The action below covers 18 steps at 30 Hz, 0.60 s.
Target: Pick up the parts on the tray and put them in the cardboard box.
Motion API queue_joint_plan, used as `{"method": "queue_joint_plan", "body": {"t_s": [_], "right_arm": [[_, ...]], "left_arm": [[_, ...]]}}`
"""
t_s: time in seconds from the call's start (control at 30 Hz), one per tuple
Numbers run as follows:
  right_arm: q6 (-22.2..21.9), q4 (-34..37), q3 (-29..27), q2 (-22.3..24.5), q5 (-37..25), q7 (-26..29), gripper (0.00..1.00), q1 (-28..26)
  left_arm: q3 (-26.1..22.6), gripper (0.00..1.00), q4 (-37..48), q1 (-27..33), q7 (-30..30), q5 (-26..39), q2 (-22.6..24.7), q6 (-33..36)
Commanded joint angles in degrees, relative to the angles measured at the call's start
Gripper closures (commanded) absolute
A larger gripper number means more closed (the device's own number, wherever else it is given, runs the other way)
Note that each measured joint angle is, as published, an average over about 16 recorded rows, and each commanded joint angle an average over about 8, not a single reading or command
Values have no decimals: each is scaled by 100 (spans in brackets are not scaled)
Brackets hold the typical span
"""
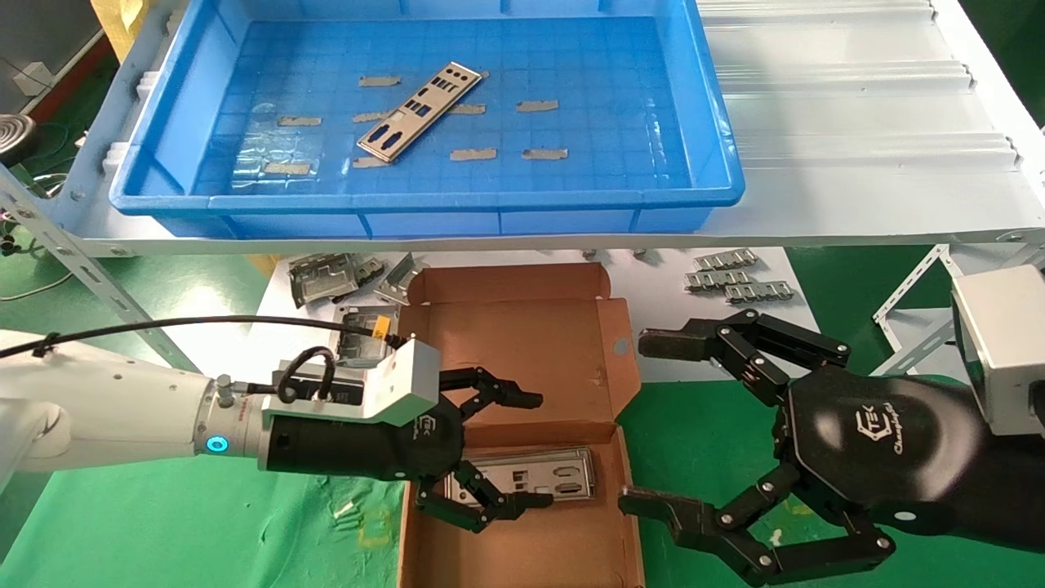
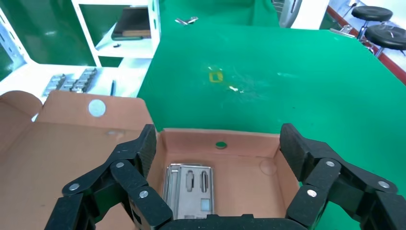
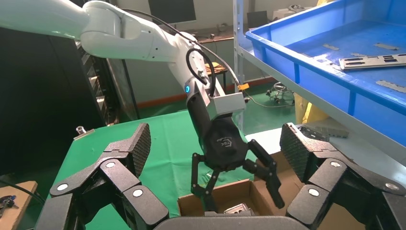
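Work at this moment looked like the putting-down step: the left end effector [image 1: 506, 453] hung over the small brown cardboard box [image 1: 522, 351] with its black fingers spread wide and holding nothing. Two thin silver-grey metal plates with small cutouts [image 1: 526, 476] lay stacked on the floor of the box, just under those open fingers, and I could not tell if a fingertip touched them. In the left wrist view the same plates [image 2: 190, 191] showed between the two spread fingers, down inside the box.

One more plate of that kind [image 1: 420, 110] lay slanted in the big bright blue plastic tray [image 1: 424, 200] on the white shelf above, well apart from both end effectors. Short tan tape strips [image 1: 473, 153] lay on the tray floor around it (they are not parts).

My guess was that the next move called for an arm to lift clear of the box, go up to the tray, and close on the long edges of the slanted plate. A flat plate on a flat floor may be hard to grip, so the fingers would need to come down low.

The right end effector [image 1: 645, 425] waited just beside the box over the green tabletop [image 1: 204, 539], with its fingers also spread wide and empty.
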State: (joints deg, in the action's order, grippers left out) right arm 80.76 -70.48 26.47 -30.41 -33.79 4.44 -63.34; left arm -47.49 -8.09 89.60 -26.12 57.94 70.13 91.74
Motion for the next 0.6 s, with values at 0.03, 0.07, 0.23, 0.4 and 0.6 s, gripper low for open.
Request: {"method": "queue_joint_plan", "body": {"t_s": [0.03,0.07,0.23,0.4,0.6], "right_arm": [[0,1,0,0,0,0,0,1],[-1,1,0,0,0,0,0,1],[0,0,0,0,0,0,0,1],[0,1,0,0,0,0,0,1],[0,1,0,0,0,0,0,1]], "left_arm": [[27,0,-69,-30,44,-66,-65,48],[30,0,-86,-34,41,-73,-73,44],[30,0,-84,-36,25,-61,-54,12],[129,0,-282,-122,146,-108,-158,-10],[415,0,-876,-376,481,-250,-476,-66]]}}
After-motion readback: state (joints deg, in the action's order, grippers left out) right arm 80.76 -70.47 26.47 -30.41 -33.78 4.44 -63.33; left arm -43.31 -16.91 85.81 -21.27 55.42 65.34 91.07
